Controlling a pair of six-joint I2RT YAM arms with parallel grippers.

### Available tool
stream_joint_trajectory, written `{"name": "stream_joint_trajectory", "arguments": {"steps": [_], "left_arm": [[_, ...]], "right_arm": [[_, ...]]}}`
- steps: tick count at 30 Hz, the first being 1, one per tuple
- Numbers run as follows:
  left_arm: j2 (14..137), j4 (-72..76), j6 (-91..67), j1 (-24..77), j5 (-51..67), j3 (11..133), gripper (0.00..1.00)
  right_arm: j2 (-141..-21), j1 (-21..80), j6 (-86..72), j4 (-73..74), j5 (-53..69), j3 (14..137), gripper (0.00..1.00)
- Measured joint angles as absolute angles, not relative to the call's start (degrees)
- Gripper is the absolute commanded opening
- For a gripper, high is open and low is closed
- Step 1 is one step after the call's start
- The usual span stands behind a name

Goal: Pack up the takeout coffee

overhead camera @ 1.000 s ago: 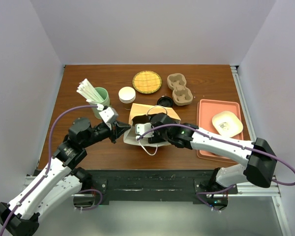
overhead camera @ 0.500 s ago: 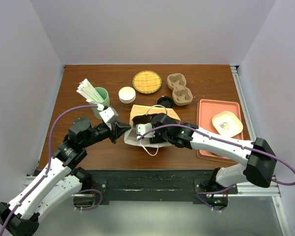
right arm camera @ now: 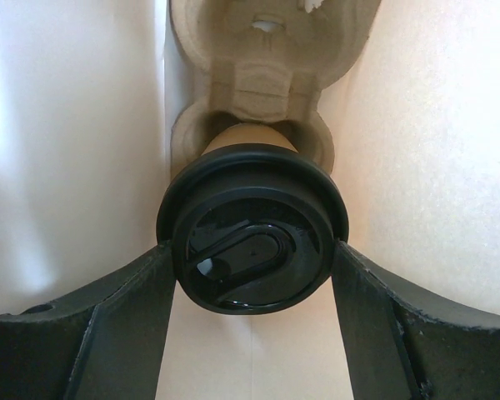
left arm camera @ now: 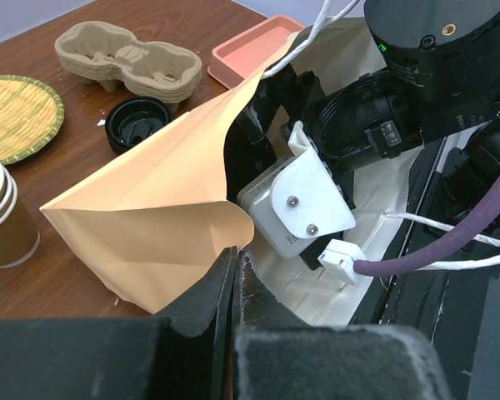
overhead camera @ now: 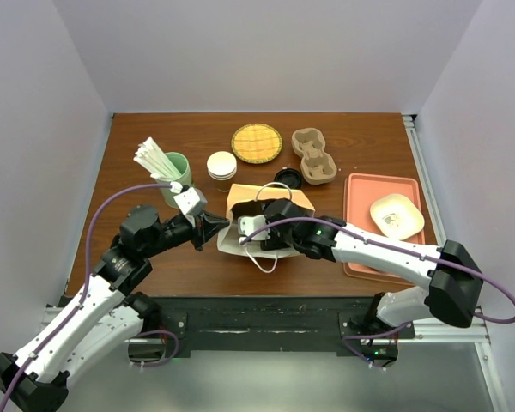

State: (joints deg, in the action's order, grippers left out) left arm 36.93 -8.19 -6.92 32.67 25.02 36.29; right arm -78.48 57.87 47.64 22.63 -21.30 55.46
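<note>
The left tool (left arm camera: 235,260) is clenched on the left rim of the paper bag (left arm camera: 142,212), which stands upright on the table (overhead camera: 369,146) with its mouth open. The right tool (right arm camera: 252,275) is inside the bag, grasping the takeout coffee (right arm camera: 250,237) by its black lid. The cup's base sits in a pocket of the pulp carrier (right arm camera: 262,67) within the bag

I am counting one brown bag (left arm camera: 150,200), one lidded coffee cup (right arm camera: 252,250), one stack of paper cups, two cardboard cup holders (overhead camera: 313,154) (right arm camera: 262,50) — and one green cup (overhead camera: 178,172), one loose black lid (overhead camera: 287,177), one pink tray (overhead camera: 365,193), one white bowl (overhead camera: 396,215), one yellow plate (overhead camera: 257,143).
</note>
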Motion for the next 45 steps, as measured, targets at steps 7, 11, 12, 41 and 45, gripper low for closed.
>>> {"name": "stream_joint_trajectory", "arguments": {"steps": [7, 11, 12, 41, 45], "left_arm": [[37.0, -8.2, -7.4, 32.7, 25.1, 36.3, 0.0], [37.2, -8.2, -7.9, 32.7, 25.1, 36.3, 0.0], [37.3, -8.2, -7.9, 32.7, 25.1, 36.3, 0.0], [37.6, -8.2, -8.2, 32.7, 25.1, 36.3, 0.0], [37.7, -8.2, -8.3, 32.7, 25.1, 36.3, 0.0]], "right_arm": [[-78.9, 57.5, 47.7, 20.4, -21.3, 54.5, 0.29], [-79.4, 57.1, 47.9, 19.1, -21.3, 53.9, 0.3], [-79.4, 57.1, 47.9, 18.9, -21.1, 53.9, 0.3], [-79.5, 55.5, 46.7, 14.1, -20.0, 51.3, 0.34], [-79.9, 55.4, 46.3, 13.7, -20.0, 51.2, 0.38]]}}
